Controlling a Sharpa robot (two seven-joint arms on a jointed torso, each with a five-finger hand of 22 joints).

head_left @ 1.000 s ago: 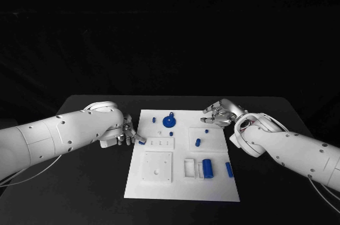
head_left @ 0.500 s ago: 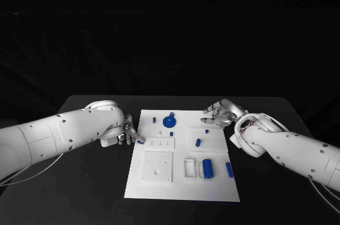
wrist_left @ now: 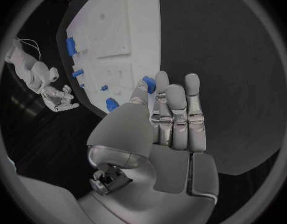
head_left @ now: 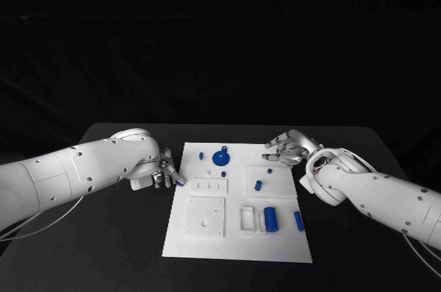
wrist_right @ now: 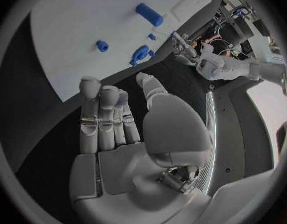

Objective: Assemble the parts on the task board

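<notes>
The white task board [head_left: 234, 241] lies in the middle of the black table. On it are a blue gear [head_left: 220, 157], a blue cylinder [head_left: 267, 219] in a white holder, a blue bar [head_left: 297, 220] and a few small blue pegs [head_left: 258, 185]. My left hand [head_left: 162, 173] hovers at the board's left edge. In the left wrist view its thumb and a finger pinch a small blue part [wrist_left: 148, 83]. My right hand [head_left: 287, 146] sits off the board's far right corner, fingers straight, thumb apart, holding nothing [wrist_right: 112, 119].
Bare black table [head_left: 110, 241] surrounds the board on all sides. White raised blocks, a square plate [head_left: 203, 216] and a slotted holder [head_left: 246, 218], stand on the board's near half. The right wrist view shows the gear [wrist_right: 140, 55] and some blue pegs.
My left hand has shifted only a little to the left, still at the board's edge, with the small blue part. The right hand has barely moved.
</notes>
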